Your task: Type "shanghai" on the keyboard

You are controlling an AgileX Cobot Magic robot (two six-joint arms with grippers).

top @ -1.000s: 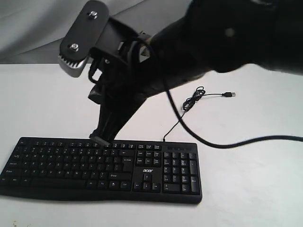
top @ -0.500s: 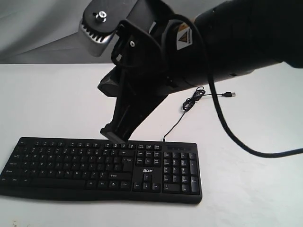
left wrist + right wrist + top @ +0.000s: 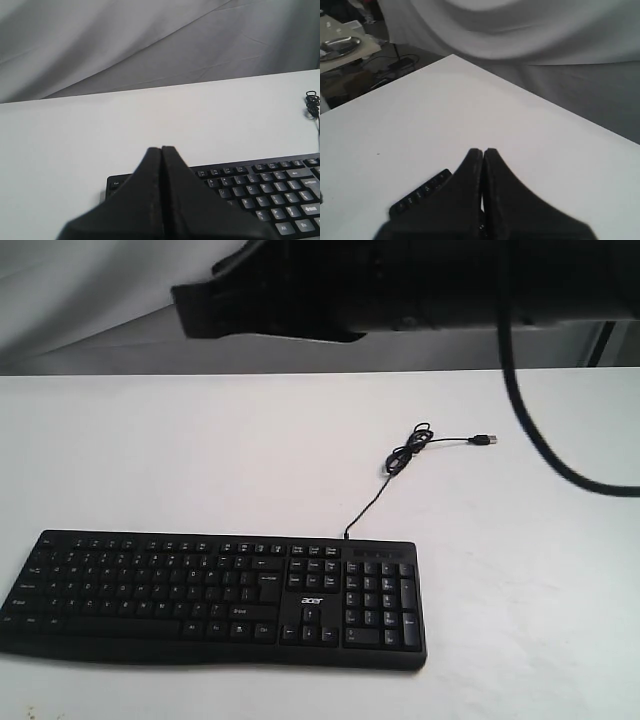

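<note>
A: How do the tools stand?

B: The left gripper (image 3: 161,150) and right gripper (image 3: 483,151) are both pinched tight and hold nothing. The keyboard (image 3: 215,595) lies flat beneath both tips.

A: How will it handle?

B: Stiff, light plastic, I'd say. It would likely skid on the smooth table (image 3: 200,440) if shoved. Don't grasp it at all — press its keys (image 3: 260,200) straight down with a closed tip.

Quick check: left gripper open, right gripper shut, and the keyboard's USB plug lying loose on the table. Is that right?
Not quite. The left gripper is shut too: the left wrist view shows its fingers pressed together. The rest holds: the right gripper is shut, and the keyboard has its USB plug lying loose on the table.
</note>
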